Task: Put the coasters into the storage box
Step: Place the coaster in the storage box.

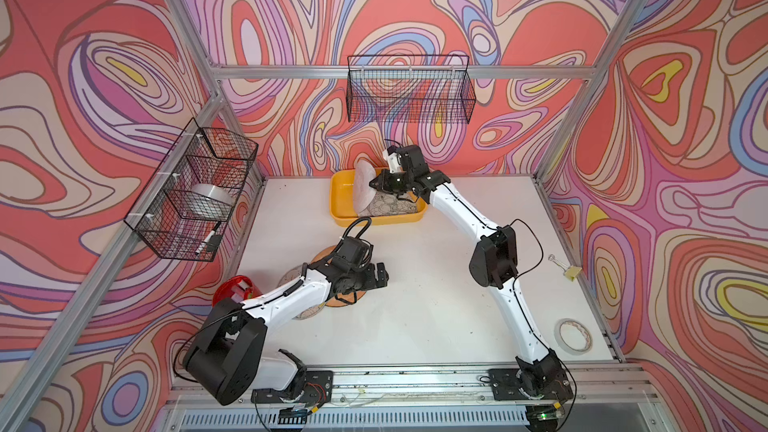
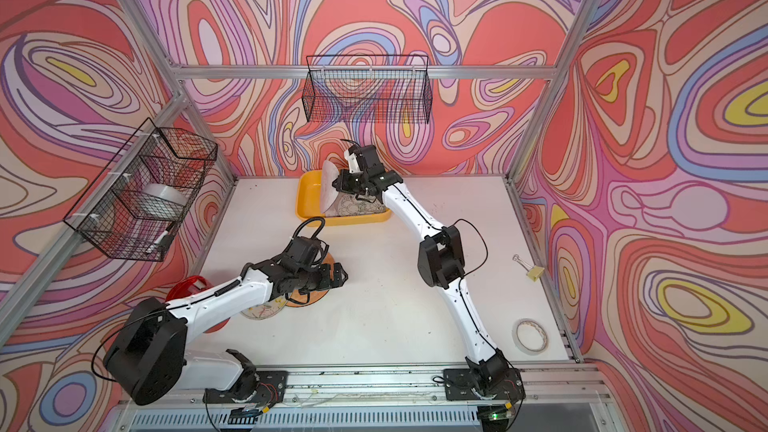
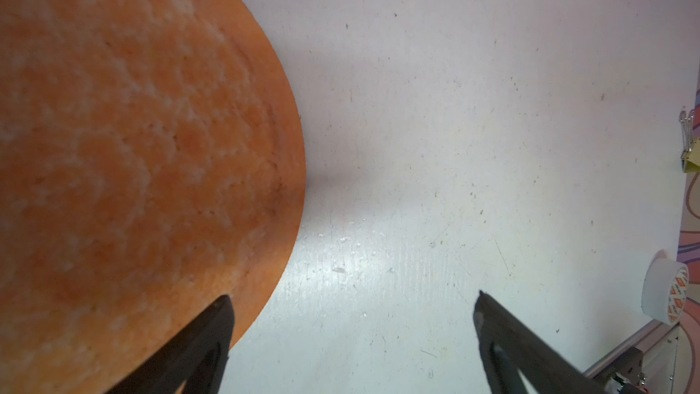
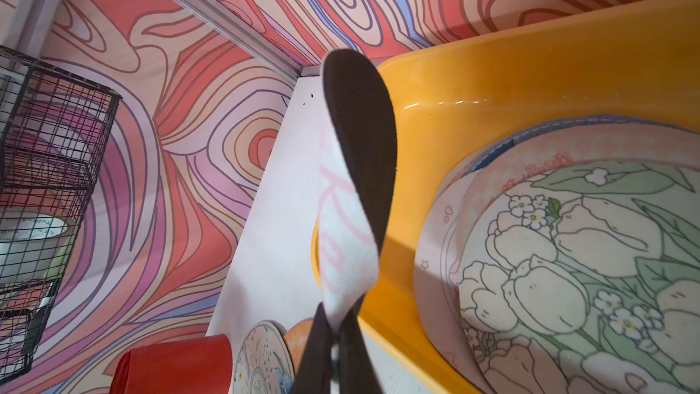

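No text can be read in full. Pink lettering is seen on the pale face of the bent coaster [image 4: 346, 244], but it is too curled to be made out. Orange logo marks are printed inside the tape roll [image 3: 661, 289], and faint print is carried by the white roll [image 4: 30, 236] in the wire basket [image 4: 57, 115]; neither is legible.

Table [image 1: 415, 326]: box [image 1: 345, 198], coasters [image 3: 132, 145], tape [image 3: 663, 289]

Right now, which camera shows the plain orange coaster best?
The left wrist view: the orange coaster fills nearly half the picture, and its mottled texture is clear. In both top views the left arm hides most of it. The right wrist view catches only a sliver.
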You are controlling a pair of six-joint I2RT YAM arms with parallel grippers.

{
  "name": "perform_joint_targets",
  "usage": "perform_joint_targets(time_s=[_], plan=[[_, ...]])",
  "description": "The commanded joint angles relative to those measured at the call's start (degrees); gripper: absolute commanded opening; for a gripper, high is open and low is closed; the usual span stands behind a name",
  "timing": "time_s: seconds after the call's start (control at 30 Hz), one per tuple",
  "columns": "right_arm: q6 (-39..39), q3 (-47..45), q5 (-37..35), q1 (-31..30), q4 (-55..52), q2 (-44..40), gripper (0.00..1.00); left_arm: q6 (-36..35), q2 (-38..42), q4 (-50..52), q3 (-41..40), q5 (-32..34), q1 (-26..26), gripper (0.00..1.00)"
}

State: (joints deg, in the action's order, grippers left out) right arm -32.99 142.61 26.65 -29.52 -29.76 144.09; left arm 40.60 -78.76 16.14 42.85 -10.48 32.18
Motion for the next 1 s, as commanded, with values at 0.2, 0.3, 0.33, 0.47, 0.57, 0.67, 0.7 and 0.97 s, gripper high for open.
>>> perform_joint_targets(time_s=[0.2,0.3,0.33,0.47,0.57,0.67,0.7,0.97], plan=[[-0.8,-4.5,-1.4,6.9,-2.2,4.0,0.01,0.4,0.0,1.9,0.8,0.7,-0.4,1.0],[1.6,-5.0,-4.9,7.6,-6.6,3.0,0.35,0.2,0.1,2.6,1.1,1.1,-0.5,1.0],[2.4,-5.0,-6.2,7.6,-7.7,2.4,0.48,0.2,0.1,2.8,1.2,1.2,-0.5,1.0],[4.5,-7.7,-8.8,7.7,-7.6,-1.0,0.67,0.0,0.2,3.7,1.6,2.0,-0.9,1.0],[5.0,-9.8,-9.8,7.7,-6.9,-3.7,0.73,-0.1,0.4,5.0,2.2,3.2,-1.5,1.0],[5.1,-11.8,-9.7,7.7,-6.2,-6.3,0.75,-0.3,0.6,7.4,3.4,4.8,-2.9,1.0],[5.1,-12.8,-9.7,7.6,-5.9,-7.4,0.75,-0.5,0.7,7.9,3.7,5.1,-3.6,1.0],[4.4,-27.9,-8.2,7.5,-0.7,-19.0,0.78,-3.6,-1.2,11.7,7.8,8.2,-13.2,1.0]])
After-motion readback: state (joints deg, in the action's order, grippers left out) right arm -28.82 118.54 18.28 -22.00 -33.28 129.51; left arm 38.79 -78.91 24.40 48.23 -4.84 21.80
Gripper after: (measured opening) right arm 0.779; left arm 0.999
